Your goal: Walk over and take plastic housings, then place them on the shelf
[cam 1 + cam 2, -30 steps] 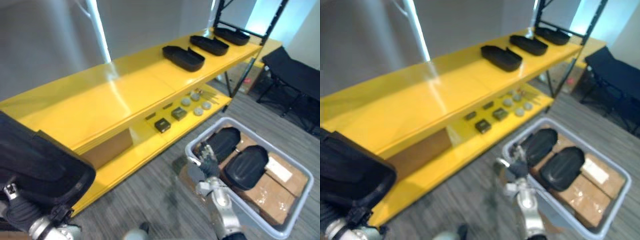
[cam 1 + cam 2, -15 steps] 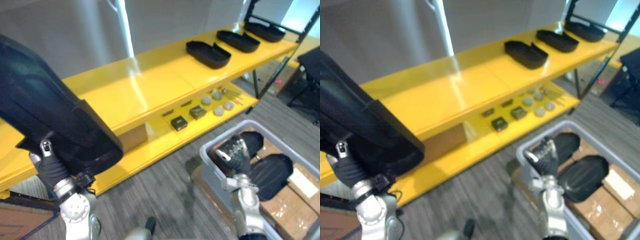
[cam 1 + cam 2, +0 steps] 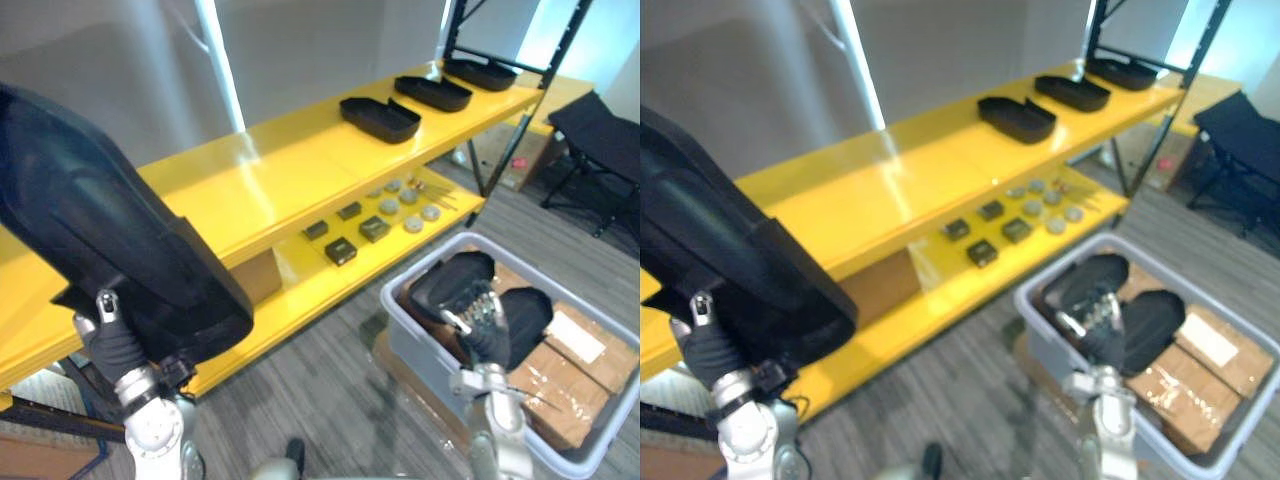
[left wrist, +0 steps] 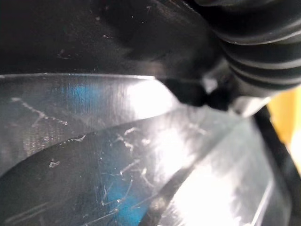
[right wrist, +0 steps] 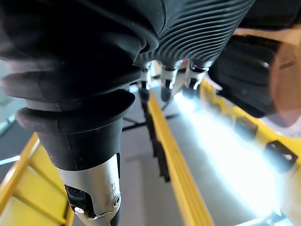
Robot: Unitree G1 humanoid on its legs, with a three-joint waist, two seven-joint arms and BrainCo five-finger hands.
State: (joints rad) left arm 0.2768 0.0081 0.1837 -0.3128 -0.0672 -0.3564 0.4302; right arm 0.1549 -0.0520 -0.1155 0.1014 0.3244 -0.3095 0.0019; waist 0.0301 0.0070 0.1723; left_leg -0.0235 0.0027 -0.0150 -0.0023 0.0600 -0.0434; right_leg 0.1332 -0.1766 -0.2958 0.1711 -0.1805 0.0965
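The big black plastic housing (image 3: 110, 250) at the left is smooth and half-glossy, with fine scratches seen close up. The long yellow shelf board (image 3: 280, 180) looks like glossy painted metal. At lower right, the pale grey plastic tub (image 3: 418, 350) holds matt brown cardboard boxes (image 3: 560, 400). The grey floor (image 3: 320, 390) looks like wood-grain planks.

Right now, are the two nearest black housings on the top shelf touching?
Apart: the left eye view shows bare shelf between the nearest housing and the next housing.

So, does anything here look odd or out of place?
Nothing really stands out: three plastic housings sit in a tidy row on the yellow shelf, two more lie in the grey bin.
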